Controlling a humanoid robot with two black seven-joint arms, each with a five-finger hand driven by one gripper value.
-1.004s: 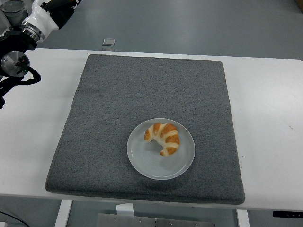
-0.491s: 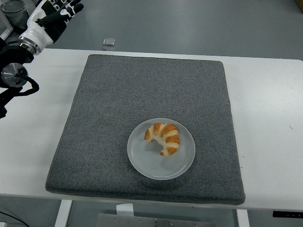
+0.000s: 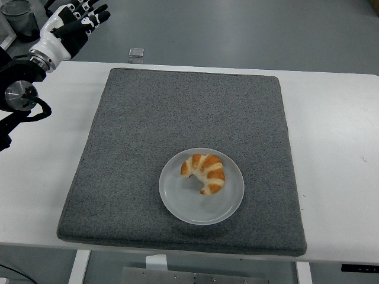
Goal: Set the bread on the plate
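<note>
Seeing white desk (image 3: 337, 148), grey mat (image 3: 189, 118), plate (image 3: 180, 201) near mat's front, bread (image 3: 205, 173) resting on it. Our left hand (image 3: 74, 22) now lowered further into view far-left corner, fingers (image 3: 95, 16) released, grasping nothing. We judge task done.

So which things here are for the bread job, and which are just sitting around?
For the job:
- bread, lying on the plate already
- plate
- left hand, empty, up at the far left corner

Just sitting around:
- grey mat under the plate
- white table
- small clear thing beyond the table's far edge
</note>
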